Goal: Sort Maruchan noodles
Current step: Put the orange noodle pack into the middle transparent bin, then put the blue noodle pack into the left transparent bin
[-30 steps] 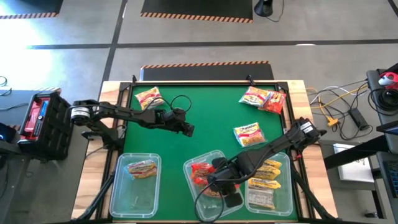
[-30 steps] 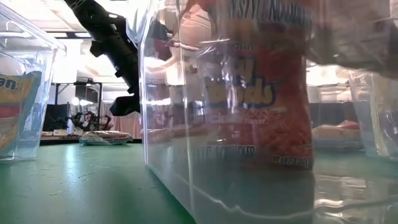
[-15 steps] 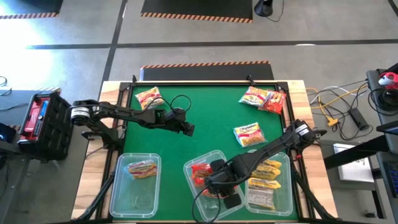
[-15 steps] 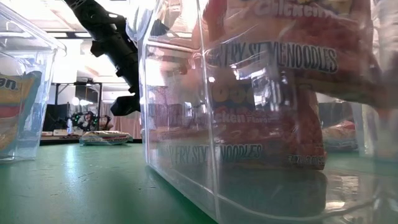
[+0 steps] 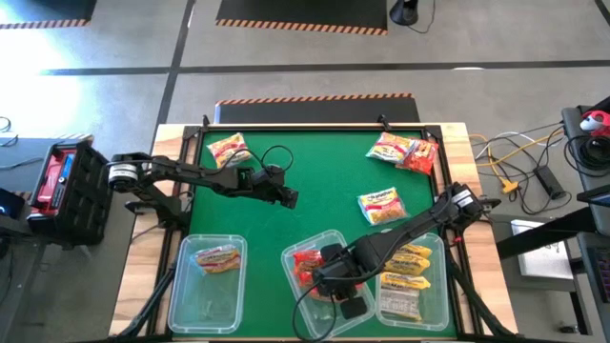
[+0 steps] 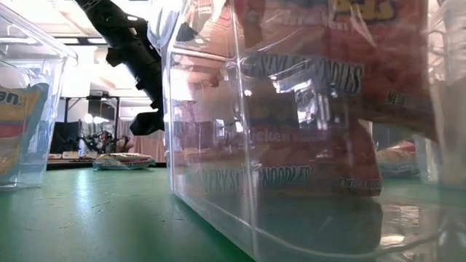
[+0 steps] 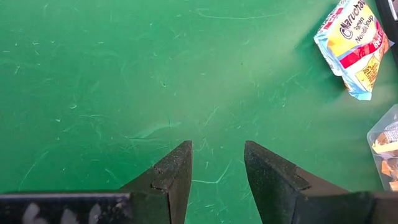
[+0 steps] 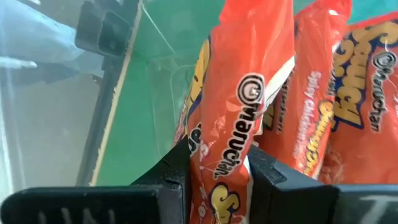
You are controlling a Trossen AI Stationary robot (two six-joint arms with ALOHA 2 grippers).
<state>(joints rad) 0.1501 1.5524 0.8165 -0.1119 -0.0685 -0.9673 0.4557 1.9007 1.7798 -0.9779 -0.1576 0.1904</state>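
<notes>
Right claw: low over the middle bin at the near edge of the worktop, fingers clenched on a red Maruchan packet held on edge between them; in the high view the claw sits over the bin's red contents
Middle bin: clear plastic, set slightly askew, holding further red packets beside the gripped one; in the low view its clear wall fills the foreground with red printed wrappers behind it
Right bin: clear plastic, just beside the middle bin, holding yellow packets in a row, most on edge
Left bin: clear plastic, well apart from the other two along the near edge, holding one orange-pink packet at its far end
Worktop: green mat in a wooden frame
Mid-worktop packet: yellow, lying flat and alone on the green mat, between the bins and the far right group
Left claw: hovering over bare green mat at the left-centre, fingers released with a clear gap between them and nothing held; in the high view it points toward the centre of the worktop
Far left packet: yellow, flat on the mat near the far left corner, beside the left arm
Far right group: yellow and red packets touching one another near the far right corner
</notes>
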